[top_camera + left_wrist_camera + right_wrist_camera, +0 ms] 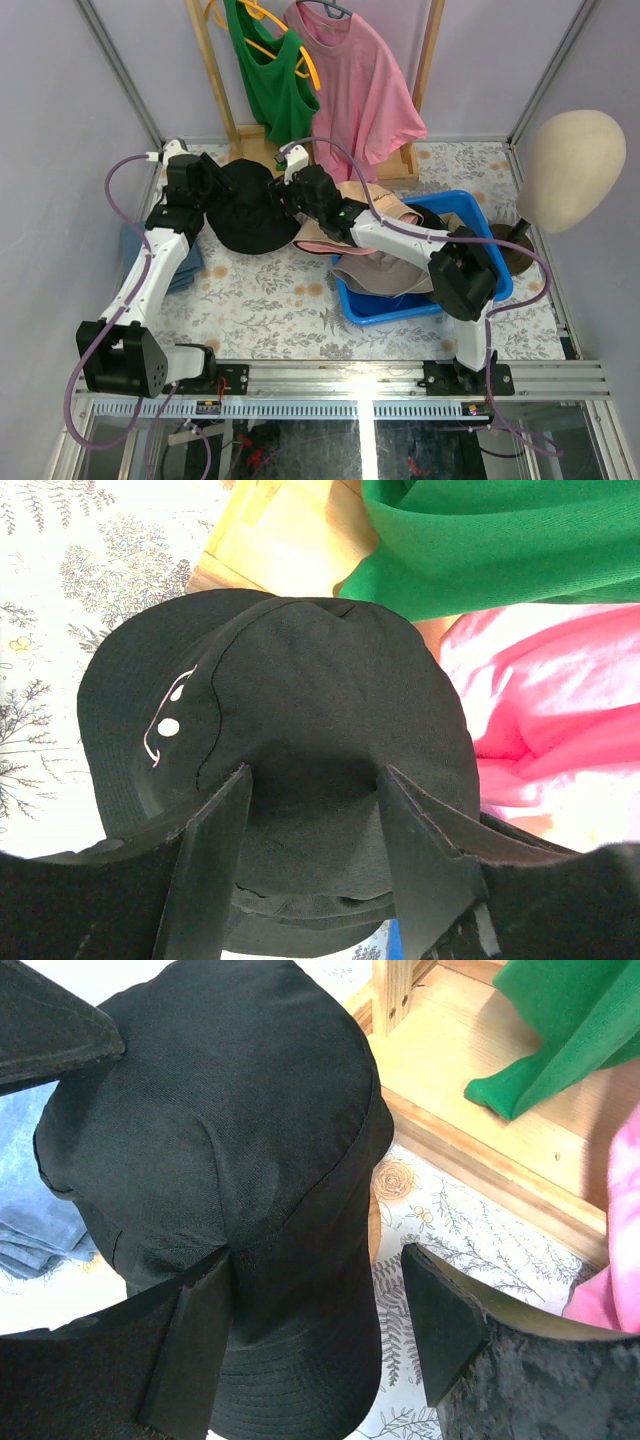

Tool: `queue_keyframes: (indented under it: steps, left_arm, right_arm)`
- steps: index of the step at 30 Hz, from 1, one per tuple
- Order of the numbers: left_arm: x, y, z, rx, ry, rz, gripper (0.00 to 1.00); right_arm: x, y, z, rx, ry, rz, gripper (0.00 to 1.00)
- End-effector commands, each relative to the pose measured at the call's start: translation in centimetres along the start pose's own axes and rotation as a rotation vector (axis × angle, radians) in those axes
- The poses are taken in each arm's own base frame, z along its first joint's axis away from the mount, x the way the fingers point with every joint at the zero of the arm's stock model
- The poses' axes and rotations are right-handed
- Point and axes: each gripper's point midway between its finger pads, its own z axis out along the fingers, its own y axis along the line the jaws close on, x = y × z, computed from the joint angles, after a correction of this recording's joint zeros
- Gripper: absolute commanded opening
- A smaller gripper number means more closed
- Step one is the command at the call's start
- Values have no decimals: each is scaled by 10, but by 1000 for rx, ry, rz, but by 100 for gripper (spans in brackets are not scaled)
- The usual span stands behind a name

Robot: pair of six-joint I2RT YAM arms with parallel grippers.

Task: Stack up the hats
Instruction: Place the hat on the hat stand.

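From above, your left gripper (213,192) and right gripper (287,197) flank the black bucket hat (245,225). It is held above the table (260,300) at 10 o'clock from the blue bin (400,308). A taupe hat (372,276), a beige hat (365,197) and a pink hat (317,243) sit loosely heaped in that bin, so most of the stacking looks undone.

Left wrist: the jaws straddle the crown and pinch it, and the fabric puckers at both fingers (210,870).

Right wrist: the jaws stand apart. One finger (190,1350) rests against the crown, the other hangs over the table at 3 o'clock, gripping nothing.
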Motion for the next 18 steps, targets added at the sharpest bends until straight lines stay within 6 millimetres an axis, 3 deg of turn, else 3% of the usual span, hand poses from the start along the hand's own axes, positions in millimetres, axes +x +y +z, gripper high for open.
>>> queue_keyframes:
  steps: [1,9,18]
  left_arm:
    - [-8,-2,4,2,-22,1,52]
    - [-6,4,2,-23,-22,-2,52]
    - [-16,9,-2,-56,-46,-2,53]
  right_arm:
    - [-20,-16,-9,30,-32,15,72]
    - [-13,-32,-6,61,-3,33,72]
    - [-7,-36,-9,76,18,32,72]
